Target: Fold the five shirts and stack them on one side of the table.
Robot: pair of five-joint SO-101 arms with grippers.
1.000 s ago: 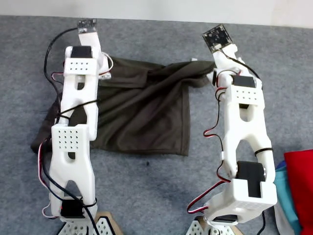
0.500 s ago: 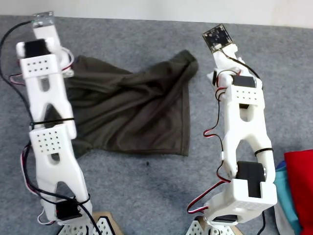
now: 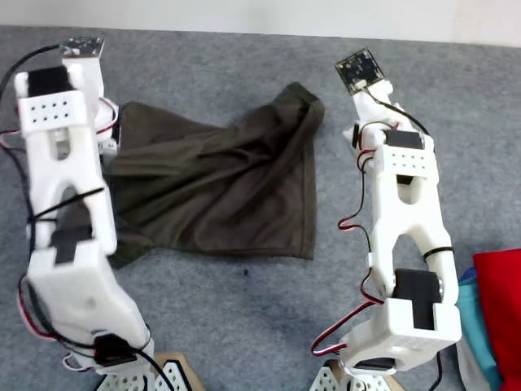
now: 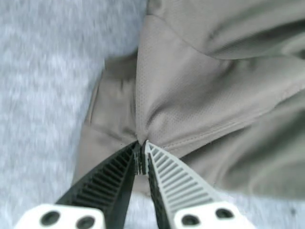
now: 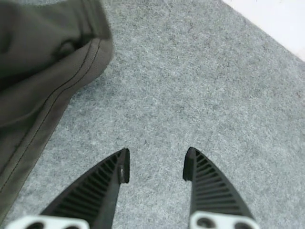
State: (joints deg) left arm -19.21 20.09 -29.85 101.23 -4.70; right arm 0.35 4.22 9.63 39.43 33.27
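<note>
Change: My left arm has swung out to the left and dragged the dark green shirt (image 3: 220, 187) with it. My right arm has hardly moved.
Meaning: I think I am pulling the shirt flat. No fold is made yet.
Left claw (image 4: 142, 146): pinched tight on the shirt's cloth.
Right claw (image 5: 156, 164): part open, holding nothing, over the grey mat (image 5: 214, 86) just beside the shirt's hem.
Shirt: rumpled, between my arms.
Red shirt (image 3: 501, 301): waits at the right edge.

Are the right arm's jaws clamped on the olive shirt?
No, the jaws stand open over bare grey carpet, with the olive shirt lying apart beside them.
</note>
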